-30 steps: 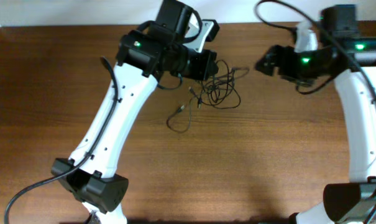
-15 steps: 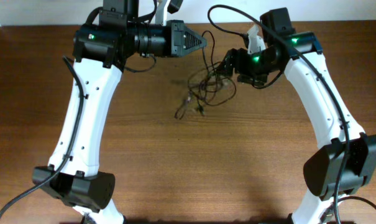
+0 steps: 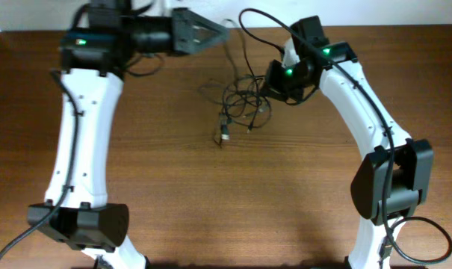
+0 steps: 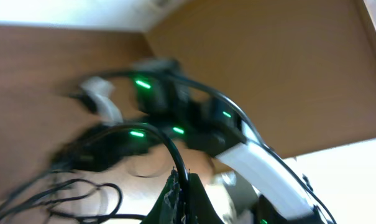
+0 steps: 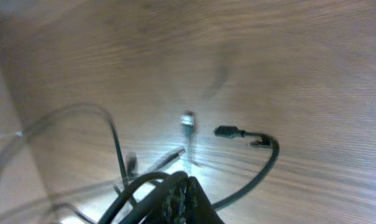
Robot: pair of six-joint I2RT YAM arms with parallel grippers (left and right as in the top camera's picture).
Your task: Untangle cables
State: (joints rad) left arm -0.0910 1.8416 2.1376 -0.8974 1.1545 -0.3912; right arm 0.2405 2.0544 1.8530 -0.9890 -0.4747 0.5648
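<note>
Cables (image 3: 240, 101): one loose tangle on the table (image 3: 173, 194), far centre, between the two arms. Long axis runs far to near. One strand rises from it toward the far edge, and one plug end (image 3: 224, 137) trails toward the near edge. Left fingers (image 3: 217, 32): pointing right, pinched shut on the raised strand. Right fingers (image 5: 183, 198): closed on strands at the tangle's right side. Both wrist views are blurred.

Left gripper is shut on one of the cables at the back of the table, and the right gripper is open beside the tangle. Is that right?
Not quite. The right gripper is not open: its jaws are shut on the cables, as the right wrist view shows. The left gripper is indeed shut on one of the cables at the back of the table.
</note>
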